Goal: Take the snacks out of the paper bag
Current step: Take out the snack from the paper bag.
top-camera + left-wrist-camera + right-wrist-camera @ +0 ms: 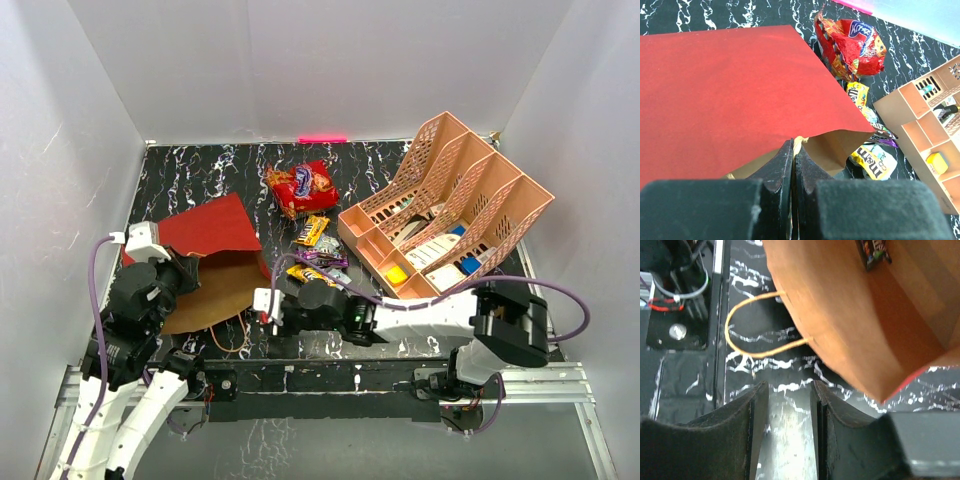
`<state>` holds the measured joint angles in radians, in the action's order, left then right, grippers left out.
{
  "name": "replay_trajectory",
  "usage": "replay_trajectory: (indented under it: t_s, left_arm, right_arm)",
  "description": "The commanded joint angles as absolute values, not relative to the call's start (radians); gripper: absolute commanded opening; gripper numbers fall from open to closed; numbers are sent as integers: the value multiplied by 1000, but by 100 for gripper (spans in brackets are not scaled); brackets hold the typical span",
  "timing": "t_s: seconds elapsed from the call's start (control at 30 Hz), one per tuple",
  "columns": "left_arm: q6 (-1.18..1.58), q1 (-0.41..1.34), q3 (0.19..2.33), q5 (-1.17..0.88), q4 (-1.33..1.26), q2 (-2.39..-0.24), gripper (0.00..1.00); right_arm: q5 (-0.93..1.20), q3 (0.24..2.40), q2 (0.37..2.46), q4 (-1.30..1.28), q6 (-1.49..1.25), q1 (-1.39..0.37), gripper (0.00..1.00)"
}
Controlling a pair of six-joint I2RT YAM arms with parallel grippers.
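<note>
Most of the job looks done. The red-orange chip bag (300, 187) and a cluster of candy packets (318, 250) lie out on the tabletop (200, 170), to the right of the paper bag (212, 225). The bag lies at centre left of the top view, its kraft mouth toward the lower edge. The left hand (792, 167) is pinched tight on the bag's upper handle. The right hand (789, 405), fingers partly apart and holding nothing, hovers just outside the mouth near a looped handle (752, 325). One dark packet (873, 251) seems to lie on the kraft inside (cut off at the top edge, label unreadable). The bag's depths are hidden, so more may remain.
</note>
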<state>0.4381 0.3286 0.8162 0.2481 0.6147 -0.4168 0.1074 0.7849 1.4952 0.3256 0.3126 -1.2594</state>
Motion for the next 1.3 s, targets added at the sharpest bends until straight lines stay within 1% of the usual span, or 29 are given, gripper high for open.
replay_trajectory:
  t_s: [0.0, 0.2, 0.37, 0.53, 0.63, 0.8, 1.03, 1.27]
  left_arm:
    - [417, 324, 808, 214, 571, -402, 0]
    - [399, 320, 805, 172, 548, -387, 0]
    - [398, 300, 797, 158, 531, -347, 0]
    - [403, 296, 793, 118, 505, -350, 0]
    - [397, 297, 804, 96, 502, -369, 0]
    - [413, 298, 811, 38, 466, -370, 0]
    - [388, 298, 775, 51, 476, -332, 0]
    - [385, 300, 770, 15, 453, -318, 0]
  right_arm:
    - [109, 931, 1589, 420, 336, -1274, 43]
    - [130, 1119, 1780, 452, 396, -1285, 44]
    - [96, 1246, 1936, 495, 474, -1285, 44]
    - [46, 1305, 2058, 586, 575, -1287, 46]
    - [13, 1336, 2098, 610, 620, -1286, 48]
    - [7, 1368, 2139, 550, 691, -1280, 50]
    - [103, 1320, 2133, 577, 724, -1238, 50]
    - [127, 1385, 2204, 624, 768, -1233, 51]
